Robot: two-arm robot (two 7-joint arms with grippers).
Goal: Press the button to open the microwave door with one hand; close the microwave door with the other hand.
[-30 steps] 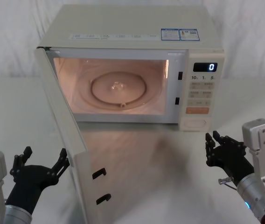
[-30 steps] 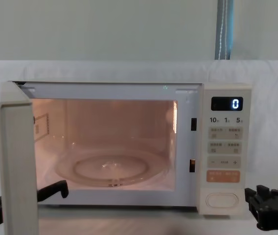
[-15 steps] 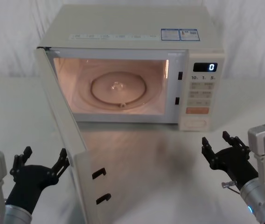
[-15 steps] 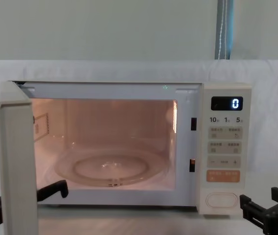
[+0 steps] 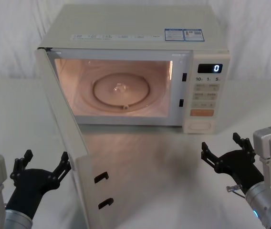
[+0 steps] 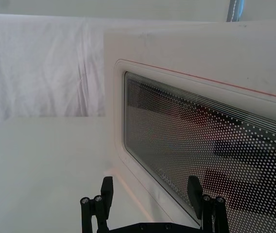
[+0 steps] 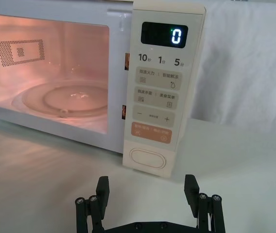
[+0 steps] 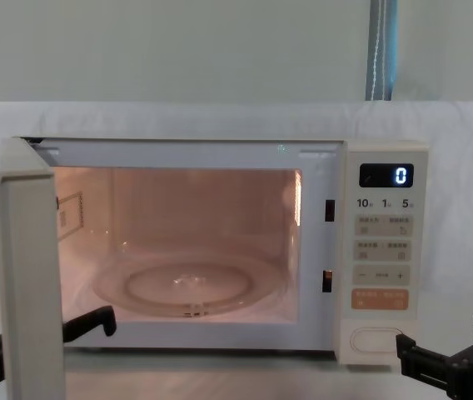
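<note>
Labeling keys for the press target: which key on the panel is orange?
The wide rectangular key just above the larger cream button at the bottom of the panel; the other keys are pale with grey labels.

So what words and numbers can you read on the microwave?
"0" glows on the dark digital display of the cream boxy microwave.
"10", "1", "5" sit on the narrow cream key panel under it.
"-" and "+" mark one key row.
Grey key labels and the top stickers are too small to read.
</note>
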